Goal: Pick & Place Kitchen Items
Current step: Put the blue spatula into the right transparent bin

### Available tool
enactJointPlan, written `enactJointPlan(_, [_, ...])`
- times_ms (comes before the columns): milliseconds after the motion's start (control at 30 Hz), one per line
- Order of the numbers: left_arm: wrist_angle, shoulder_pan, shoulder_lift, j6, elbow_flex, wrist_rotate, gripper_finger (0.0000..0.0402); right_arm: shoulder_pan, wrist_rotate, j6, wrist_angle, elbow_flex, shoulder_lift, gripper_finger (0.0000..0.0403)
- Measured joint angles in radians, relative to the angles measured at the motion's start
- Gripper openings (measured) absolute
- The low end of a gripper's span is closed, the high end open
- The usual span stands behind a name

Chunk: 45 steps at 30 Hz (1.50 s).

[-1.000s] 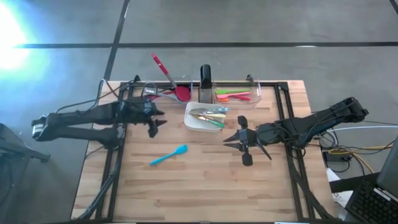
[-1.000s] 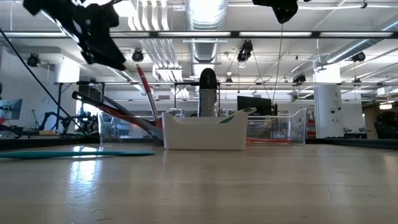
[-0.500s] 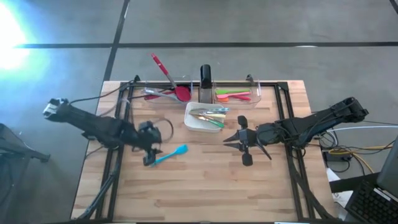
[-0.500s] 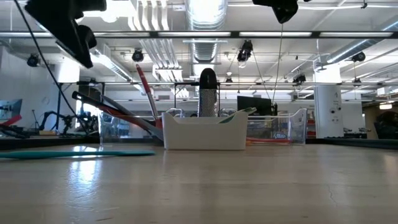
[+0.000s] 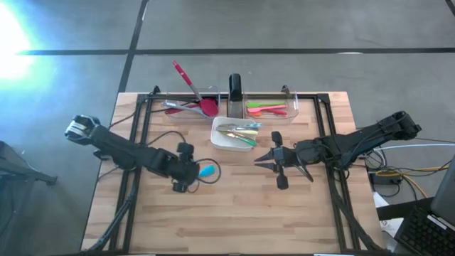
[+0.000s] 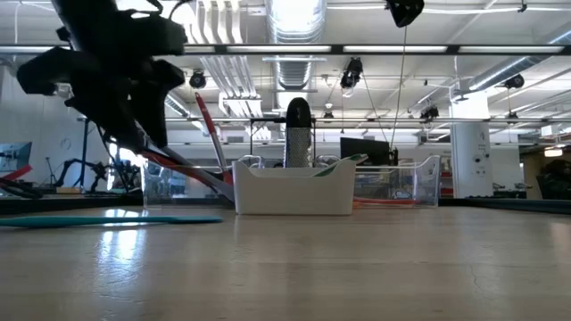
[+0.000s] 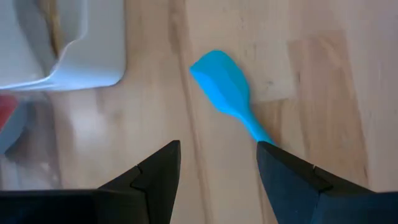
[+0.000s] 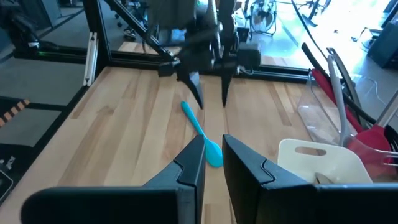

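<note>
Left pincer (image 5: 190,178) hovering open over blue spoon (image 5: 207,171) on worktop (image 5: 234,213).

Fingers stand apart above the spoon, its handle running under the right-hand one; the spoon lies flat at roughly 7 o'clock from the white dish (image 5: 231,134). Recommended: descend squarely, centre the handle between the fingers, close low (handle is slim, may slip). Right pincer (image 5: 279,161) waits at 4 o'clock from the dish, fingers nearly together, holding nothing.
</note>
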Motion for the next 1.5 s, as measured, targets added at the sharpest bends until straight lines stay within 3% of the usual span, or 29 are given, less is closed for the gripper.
enactJointPlan(333, [0.075, 0.18, 0.146, 0.101, 0.096, 0.315, 0.0215, 0.0, 0.0, 0.009, 0.0, 0.0, 0.0, 0.0049])
enactJointPlan(600, [0.089, 0.281, 0.243, 0.122, 0.124, 0.356, 0.0236, 0.0, 0.0, 0.022, -0.009, 0.0, 0.0, 0.0048])
enactJointPlan(1000, [0.17, 0.295, 0.374, 0.153, 0.124, 0.445, 0.0275, 0.0, -0.001, 0.018, -0.012, 0.0, 0.0, 0.005])
enactJointPlan(1500, [0.189, 0.292, 0.492, 0.175, 0.128, 0.366, 0.0264, 0.0, -0.001, 0.018, -0.013, 0.0, 0.0, 0.0048])
